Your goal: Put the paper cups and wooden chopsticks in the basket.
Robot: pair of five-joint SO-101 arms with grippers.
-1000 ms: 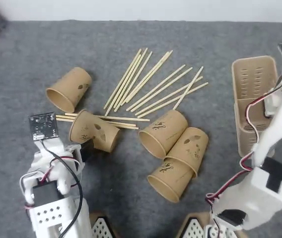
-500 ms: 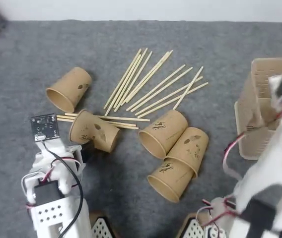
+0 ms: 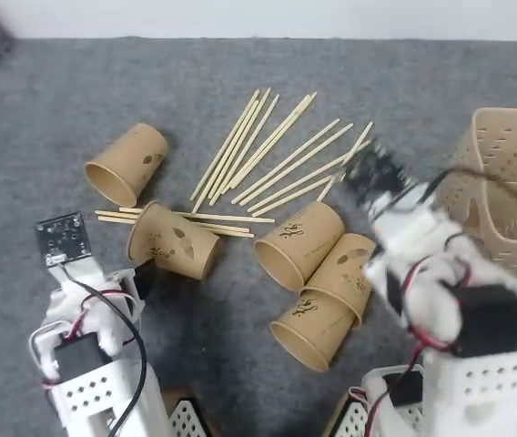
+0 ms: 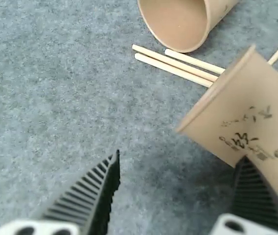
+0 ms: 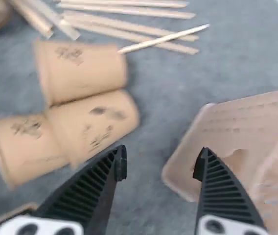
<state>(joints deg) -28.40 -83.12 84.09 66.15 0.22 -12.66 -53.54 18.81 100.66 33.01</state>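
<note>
Grey carpet covers the table (image 3: 240, 82). The left pincer (image 4: 178, 161) gapes empty, a toppled paper cup (image 4: 246, 122) just ahead, ready for grasping. The right pincer (image 5: 163, 152), also released, hangs between three cups (image 5: 92, 122) and the upright basket (image 5: 237, 132).

Bright, even light — soft, faint shadows beneath the paper cups (image 3: 299, 244).

Basket (image 3: 511, 157) partly beyond the high view's right edge.

Grey felt-like carpet (image 3: 240, 82) covers the table; a pale strip (image 3: 286, 18) runs along the frame's top edge.
</note>
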